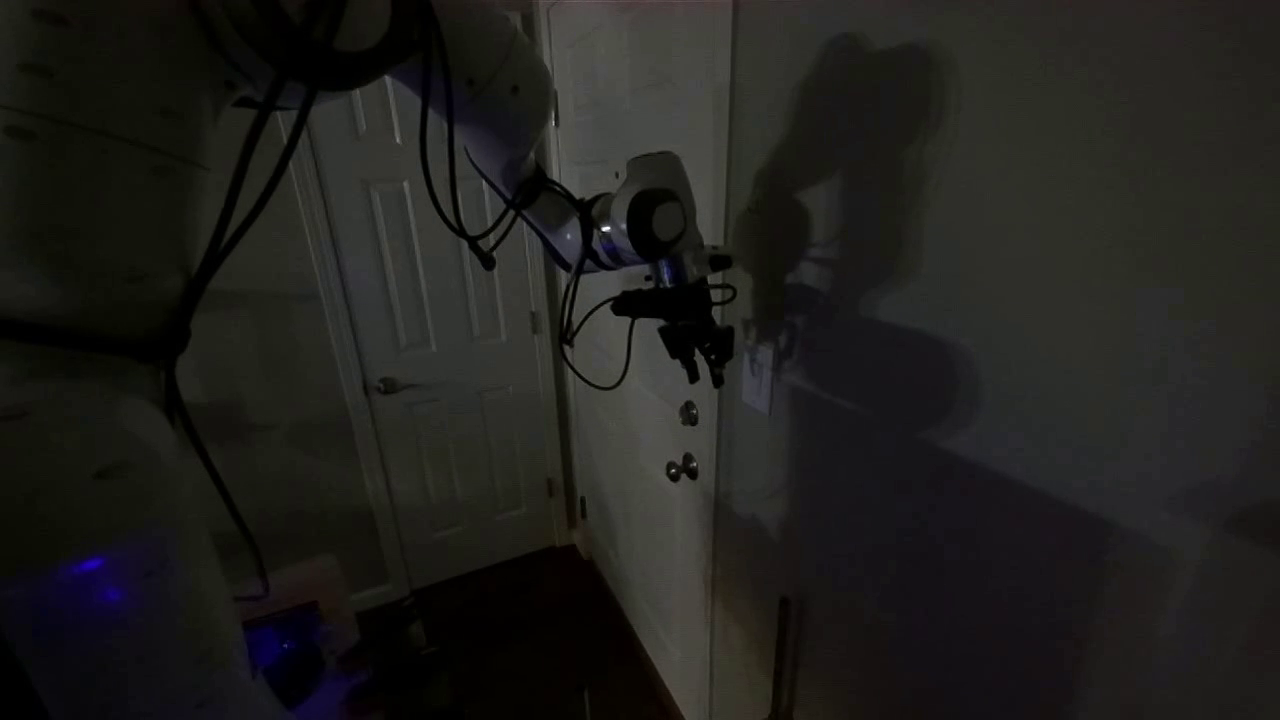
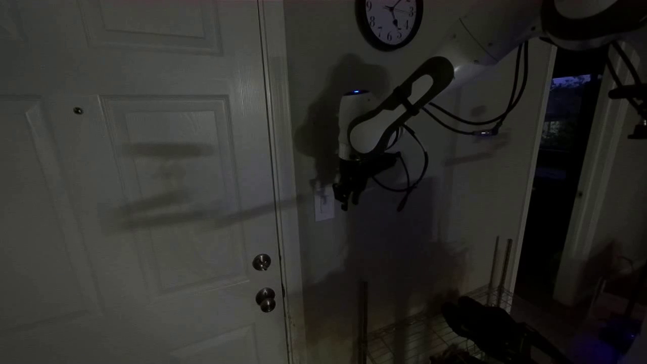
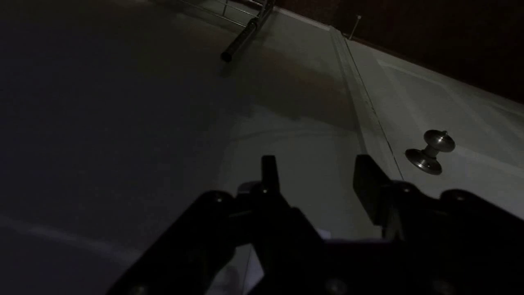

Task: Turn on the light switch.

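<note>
The dimly lit wall (image 1: 1080, 280) fills much of both exterior views. In an exterior view, a white door (image 2: 167, 242) takes up the 9 o'clock side, and the robot arm (image 2: 485, 40) reaches in from 2 o'clock. A wire rack (image 2: 419, 328) stands at 5 o'clock, and a round clock (image 2: 389, 23) hangs on the wall between 12 and 1. In the wrist view, the gripper (image 3: 315, 172) is spread, its two sides standing well apart. In an exterior view, the light switch (image 2: 324, 206) is on the wall near the gripper, at 9 o'clock from it; whether it is up or down is too dark to tell. At 7 o'clock from the light switch, on the door, sits a round knob (image 2: 265, 299), with a lock (image 2: 262, 262) at 12 o'clock from it.
</note>
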Available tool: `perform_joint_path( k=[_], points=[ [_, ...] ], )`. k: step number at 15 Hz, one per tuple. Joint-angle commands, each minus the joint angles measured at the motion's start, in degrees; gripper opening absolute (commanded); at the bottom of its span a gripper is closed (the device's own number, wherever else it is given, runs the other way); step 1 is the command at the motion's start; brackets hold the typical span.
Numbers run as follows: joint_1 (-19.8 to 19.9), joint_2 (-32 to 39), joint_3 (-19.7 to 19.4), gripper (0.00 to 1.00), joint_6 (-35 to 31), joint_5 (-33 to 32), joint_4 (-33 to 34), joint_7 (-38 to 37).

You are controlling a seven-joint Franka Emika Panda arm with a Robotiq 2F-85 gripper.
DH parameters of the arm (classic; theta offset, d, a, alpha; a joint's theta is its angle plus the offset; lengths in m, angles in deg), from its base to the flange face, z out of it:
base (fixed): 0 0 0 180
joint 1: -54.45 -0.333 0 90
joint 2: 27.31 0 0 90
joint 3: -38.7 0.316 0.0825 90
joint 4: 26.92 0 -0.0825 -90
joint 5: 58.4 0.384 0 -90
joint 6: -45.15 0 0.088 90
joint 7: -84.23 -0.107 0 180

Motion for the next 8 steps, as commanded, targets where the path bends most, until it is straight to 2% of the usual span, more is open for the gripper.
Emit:
perform_joint_path(
  k=[1,4,8],
  points=[
    [-0.7,-1.19,-0.51,0.21,-2.5,-0.1,-1.99,-3.32],
    [-1.01,0.81,-0.08,0.03,-5.46,0.58,-0.59,-4.41],
    [-2.77,3.7,-0.53,0.0,-9.0,0.31,1.61,-6.71]
  ],
)
